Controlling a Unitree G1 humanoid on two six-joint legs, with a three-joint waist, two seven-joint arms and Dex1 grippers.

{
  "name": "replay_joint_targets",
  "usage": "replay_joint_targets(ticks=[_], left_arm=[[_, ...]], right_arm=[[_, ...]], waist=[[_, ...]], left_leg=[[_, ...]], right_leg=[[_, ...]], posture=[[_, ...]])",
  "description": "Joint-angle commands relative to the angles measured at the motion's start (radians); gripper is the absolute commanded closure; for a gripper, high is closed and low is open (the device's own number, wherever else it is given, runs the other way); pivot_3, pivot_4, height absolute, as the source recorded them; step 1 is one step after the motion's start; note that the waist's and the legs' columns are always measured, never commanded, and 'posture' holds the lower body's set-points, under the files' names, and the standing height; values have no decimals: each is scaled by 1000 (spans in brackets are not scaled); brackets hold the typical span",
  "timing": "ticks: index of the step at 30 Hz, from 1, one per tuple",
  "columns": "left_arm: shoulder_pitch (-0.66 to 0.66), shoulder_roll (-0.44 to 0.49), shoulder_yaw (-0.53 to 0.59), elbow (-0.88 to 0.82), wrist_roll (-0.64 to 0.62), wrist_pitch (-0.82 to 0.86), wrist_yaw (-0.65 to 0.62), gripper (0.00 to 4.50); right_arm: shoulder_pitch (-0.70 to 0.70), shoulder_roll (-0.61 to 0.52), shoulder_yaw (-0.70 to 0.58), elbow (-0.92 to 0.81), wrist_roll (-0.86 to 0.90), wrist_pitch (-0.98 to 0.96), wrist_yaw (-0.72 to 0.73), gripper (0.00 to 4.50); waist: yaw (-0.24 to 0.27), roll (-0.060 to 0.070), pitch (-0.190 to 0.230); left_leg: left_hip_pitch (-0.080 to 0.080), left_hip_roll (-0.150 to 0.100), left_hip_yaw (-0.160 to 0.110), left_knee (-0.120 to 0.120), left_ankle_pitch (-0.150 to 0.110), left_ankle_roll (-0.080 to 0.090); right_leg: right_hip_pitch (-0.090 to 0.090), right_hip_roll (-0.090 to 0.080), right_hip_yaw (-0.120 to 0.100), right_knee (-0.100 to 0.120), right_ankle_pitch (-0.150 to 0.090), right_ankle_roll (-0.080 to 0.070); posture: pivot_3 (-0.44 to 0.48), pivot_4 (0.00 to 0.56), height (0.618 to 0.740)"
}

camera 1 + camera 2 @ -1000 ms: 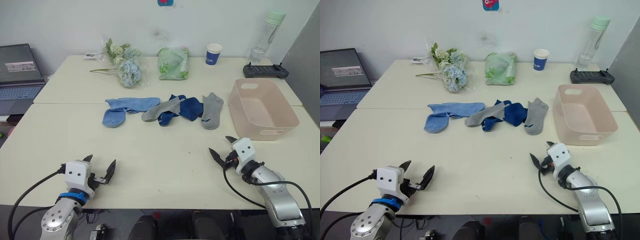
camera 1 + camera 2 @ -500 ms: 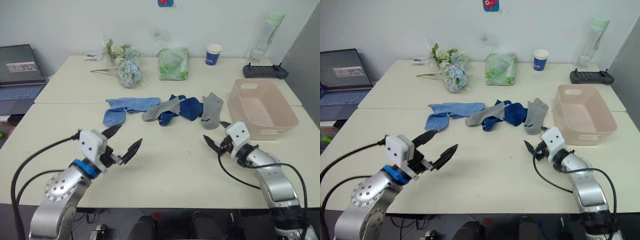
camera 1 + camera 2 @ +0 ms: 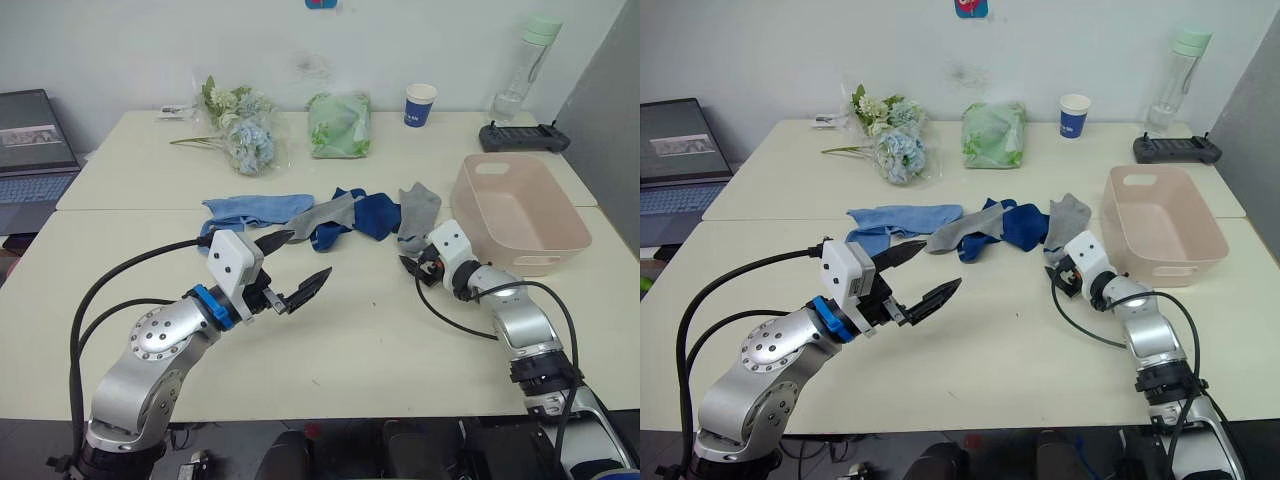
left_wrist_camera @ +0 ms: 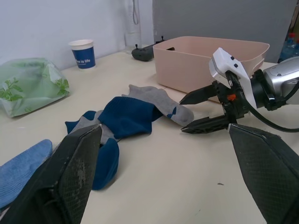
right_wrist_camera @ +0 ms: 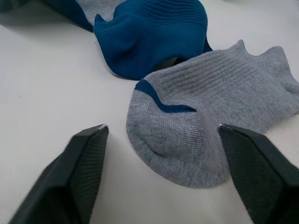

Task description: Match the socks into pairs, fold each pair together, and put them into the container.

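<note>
From the head camera, the socks lie in a loose row across the middle of the bench: a light blue sock at the nine o'clock end, then a grey sock, a dark navy sock overlapping it, and a second grey sock at the three o'clock end. The container stands just beyond that last sock, toward three o'clock, and looks empty. The right tool sits with its fingers apart just at the six o'clock side of the near grey sock's toe; the left tool, also spread wide and holding nothing, hangs above the bench near the row's middle. The step in hand looks like a first pick of that grey sock.

In the left wrist view, the right tool points at the sock's toe, its tips already on either side of it.

In the right wrist view, the grey sock lies flat between the spread fingers, its heel edge touching the navy sock. To do this well, I would pinch the toe alone, low to the bench, and draw it toward six o'clock, where the bench is bare, so the navy sock is not dragged along. The container wall near three o'clock leaves little room on that side.
</note>
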Motion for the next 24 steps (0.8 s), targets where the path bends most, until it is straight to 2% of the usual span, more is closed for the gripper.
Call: replay_joint_targets(ticks=[1,8,11,13,16,19,24], left_arm=[[6,-13,-8,-29,13,-25,12,0],[31,-36,0,-44,15,-20,27,0],[41,-30,8,-47,10,-18,21,0],[69,-19,24,-34,11,-26,7,0],[111,1,47,-21,9,-39,-18,0],[146,25,70,-19,4,-44,-42,0],[173,43,91,-29,-5,-39,-58,0]], right_arm=[[-30,8,-7,0,-6,-11,-14,1952],[-13,2,-22,-26,17,-18,23,4409],[15,-16,2,-91,47,4,105,4467],[54,-46,56,-202,90,40,222,4467],[87,-77,121,-334,129,104,319,4467],[97,-56,163,-419,186,181,360,4467],[114,-63,201,-462,238,260,412,4467]], waist=[[0,0,0],[0,0,0],[0,0,0],[0,0,0],[-3,0,0],[-2,0,0],[5,0,0]], left_leg=[[0,0,0,0,0,0],[0,0,0,0,0,0],[0,0,0,0,0,0],[0,0,0,0,0,0],[0,1,-1,0,0,1],[0,0,-2,0,-1,2],[0,0,-3,0,-1,2]], right_leg=[[0,0,0,0,0,0],[0,0,0,0,0,0],[0,0,0,0,0,0],[0,0,0,0,0,0],[0,0,0,0,0,0],[0,0,-1,0,0,0],[1,0,-2,0,0,0]], posture=[[0,150,740],[0,150,740],[0,150,740],[0,150,740],[0,150,740],[0,150,740],[0,150,740]])
